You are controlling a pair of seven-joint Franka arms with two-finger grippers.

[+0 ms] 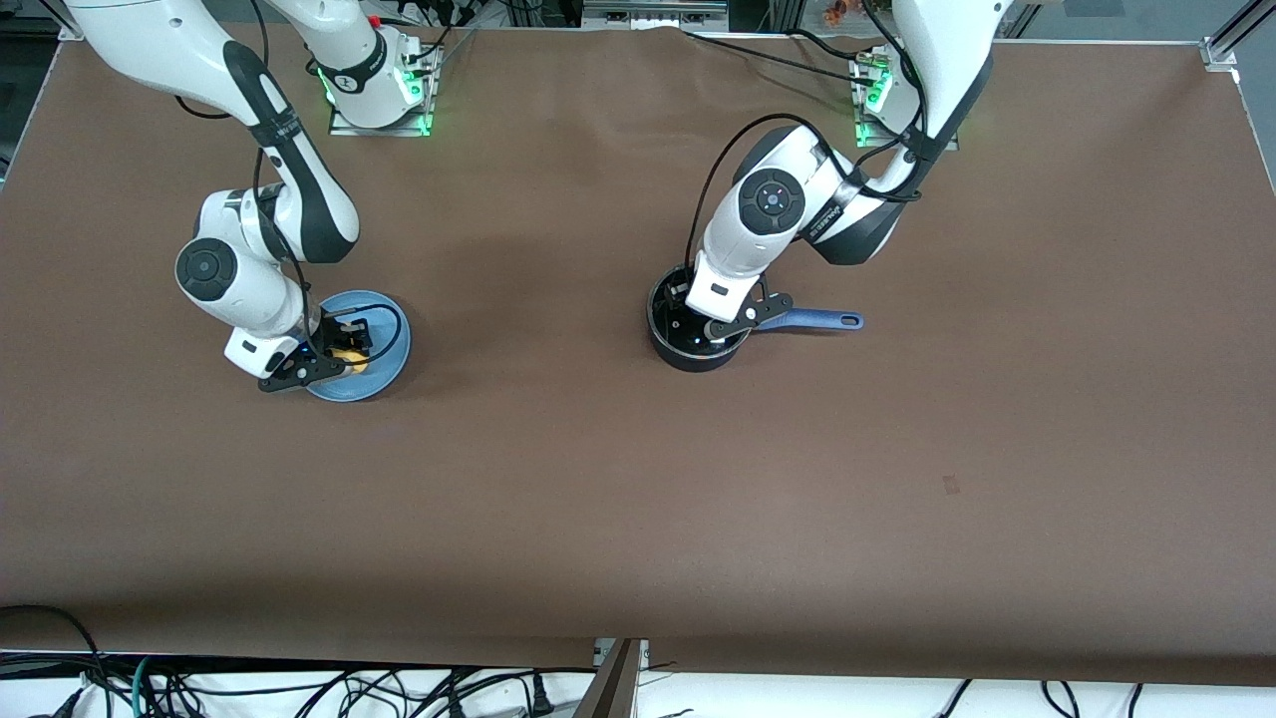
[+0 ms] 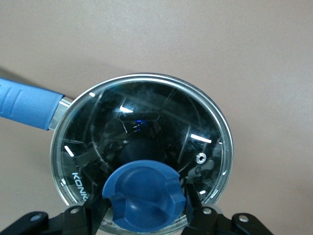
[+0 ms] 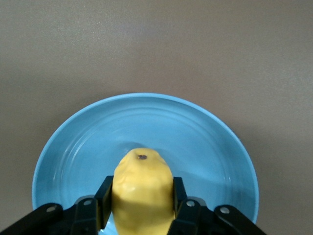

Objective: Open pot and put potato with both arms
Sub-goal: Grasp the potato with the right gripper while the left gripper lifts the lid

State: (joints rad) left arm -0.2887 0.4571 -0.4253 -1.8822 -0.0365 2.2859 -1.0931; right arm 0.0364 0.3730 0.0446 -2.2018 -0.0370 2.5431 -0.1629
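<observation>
Grasp step: left gripper point(image 2: 143, 208) is closing on the lid knob point(image 2: 144, 195) of the pot point(image 1: 695, 329) mid-table, right gripper point(image 3: 142, 208) pinches the potato point(image 3: 143, 188) on the blue plate point(image 3: 210, 142); both must next lift

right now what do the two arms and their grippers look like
Both arms are glossy white jointed shells with black bands at the joints and round grey caps on the elbows. Black cables loop loosely along each. The left gripper and right gripper are black, two-fingered, with small silver screws on their bodies. Green lights glow at both bases.
</observation>
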